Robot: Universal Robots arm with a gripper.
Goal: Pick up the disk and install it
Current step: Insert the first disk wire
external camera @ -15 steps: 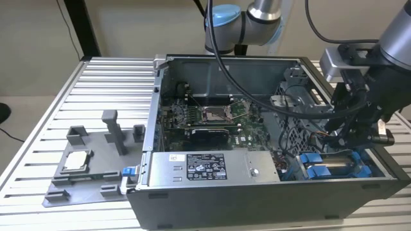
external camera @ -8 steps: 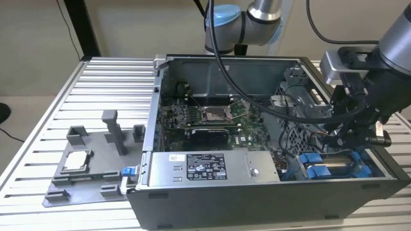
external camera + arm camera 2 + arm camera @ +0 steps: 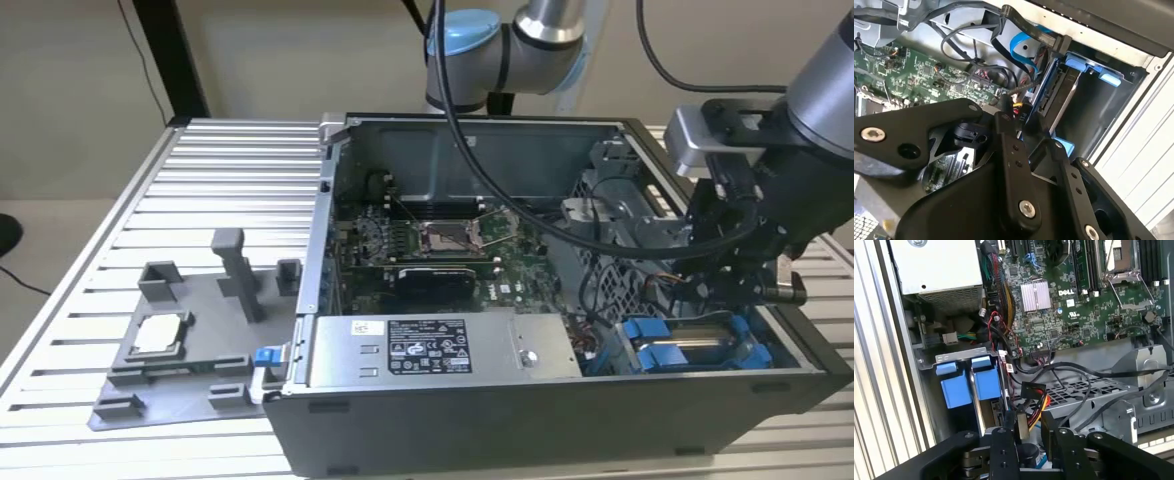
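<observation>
Disk (image 3: 1061,97): blue-framed, stands on edge in the drive bay (image 3: 1094,120), at a corner of the open computer case (image 3: 534,420)
My gripper (image 3: 1028,131): low over that bay, at the disk's far side, by the cables
My fingers (image 3: 1009,150): narrow, both on that side of the disk; open, not clamped

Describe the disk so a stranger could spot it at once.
In the exterior view, take the open computer case and go to its near corner on that view's right, past the big grey labelled box. The disk sits there, under the gripper. Unlike its grey and black neighbours, it is silver-grey framed in bright blue plastic.
</observation>
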